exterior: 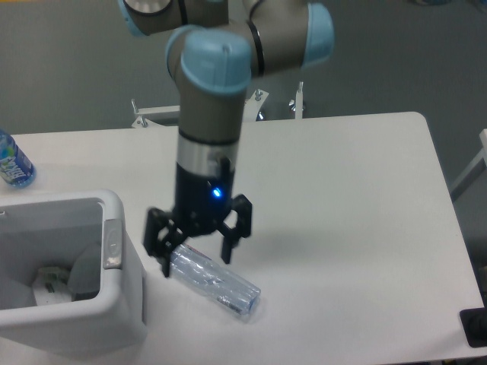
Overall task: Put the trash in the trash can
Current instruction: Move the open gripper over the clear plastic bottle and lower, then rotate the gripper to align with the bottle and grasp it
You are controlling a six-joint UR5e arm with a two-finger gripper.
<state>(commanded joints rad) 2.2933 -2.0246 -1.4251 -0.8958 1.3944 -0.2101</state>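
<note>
No lettering can be read anywhere at this moment. The crushed clear bottle [215,283] on the table [342,198] carries small red and dark marks, but its print is only a smear of colour. The blue-tinted bottle [13,163] at the left edge has a blue label with pale markings, also too small and blurred to make out. The white wrapper [52,280] inside the trash can [114,304] shows no legible marks. The gripper [196,258] body bears a glowing blue light but no readable brand; any lettering on its dark housing is blurred.
</note>
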